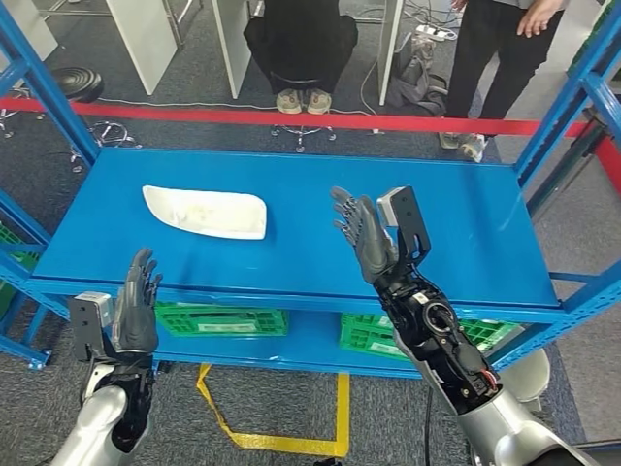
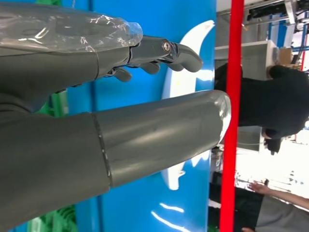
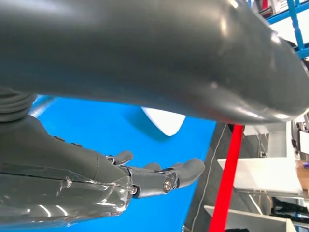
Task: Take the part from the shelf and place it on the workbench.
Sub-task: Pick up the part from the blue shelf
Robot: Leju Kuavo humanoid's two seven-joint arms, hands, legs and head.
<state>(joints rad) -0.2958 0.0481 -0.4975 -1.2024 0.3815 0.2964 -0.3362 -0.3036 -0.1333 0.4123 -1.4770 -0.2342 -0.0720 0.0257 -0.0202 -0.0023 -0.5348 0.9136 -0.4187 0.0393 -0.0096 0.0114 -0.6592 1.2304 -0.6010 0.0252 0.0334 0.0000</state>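
Nearest, left hand [image 1: 136, 309] raised at the front edge of the blue shelf [image 1: 440, 218], fingers [image 1: 144, 267] straight and slightly apart, palm turned inward, nothing in it. Same hand in the left wrist view [image 2: 109, 121], thick thumb and darker fingers [image 2: 171, 50] extended with an open gap between them, white part [image 2: 189, 72] lying on the blue surface beyond the fingertips. Further forward and to that hand's right, right hand [image 1: 360, 233] held up above the middle of the shelf top, fingers [image 1: 344, 209] spread and stretched out, likewise holding nothing. Seen from the right wrist [image 3: 109, 179], fingers [image 3: 182, 170] pointing out flat over the blue surface, a rounded end of the white part [image 3: 164, 121] beyond them, apart from the hand. White part [image 1: 207, 212] itself long, shallow and curved like a moulded shell, lying flat on the top level ahead of the left hand and well to the left of the right hand, touched by neither. Under the top level, beneath both hands, green crates [image 1: 219, 318] on the lower shelf. Yellow tape [image 1: 293, 442] on the grey floor between the two arms. Past the far edge of the shelf, red barrier tape [image 1: 293, 118] stretched across. Beyond it, a seated person [image 1: 300, 44] in black, shoes on a chair base, and a standing person [image 1: 498, 58] in dark trousers farther right.
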